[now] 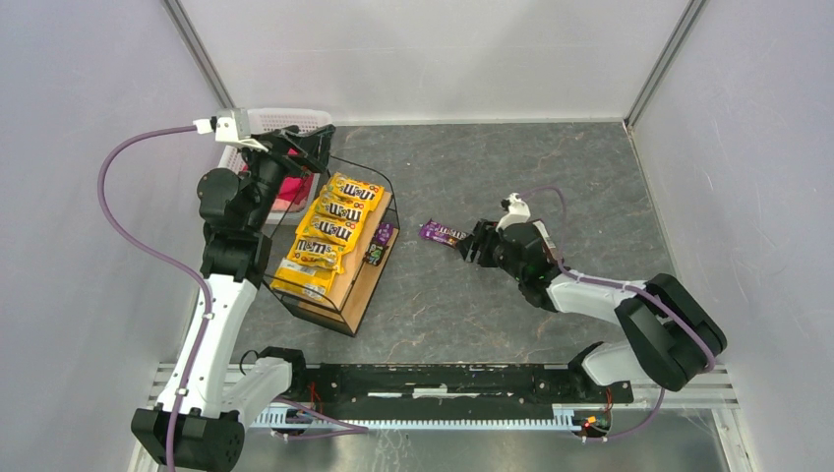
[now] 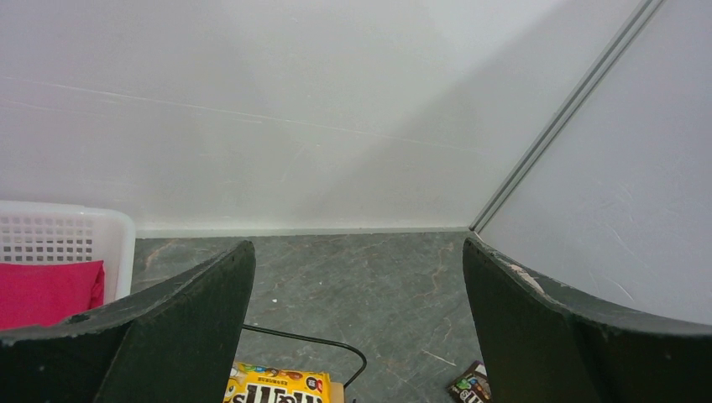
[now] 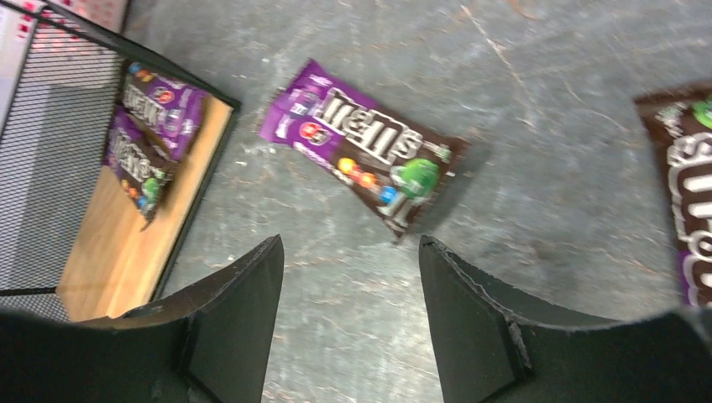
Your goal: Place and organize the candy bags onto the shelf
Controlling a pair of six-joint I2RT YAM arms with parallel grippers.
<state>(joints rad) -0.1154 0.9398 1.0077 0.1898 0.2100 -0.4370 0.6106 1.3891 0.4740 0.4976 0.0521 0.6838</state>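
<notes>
The shelf (image 1: 356,287) is a black wire rack with wooden tiers, left of centre. Several yellow candy bags (image 1: 328,232) lie in a row on its top tier, and two purple bags (image 1: 379,244) lie on the lower plank (image 3: 126,243). One purple bag (image 1: 443,233) lies on the floor; it also shows in the right wrist view (image 3: 369,155), just ahead of my right gripper (image 3: 348,243), which is open and empty. A brown bag (image 3: 688,185) lies to its right. My left gripper (image 1: 317,147) is open and empty, raised over the shelf's far end.
A white perforated basket (image 1: 285,120) holding a pink cloth (image 2: 50,290) stands behind the shelf at the far left. Grey walls enclose the floor on three sides. A brown bag (image 2: 470,386) shows at the bottom of the left wrist view.
</notes>
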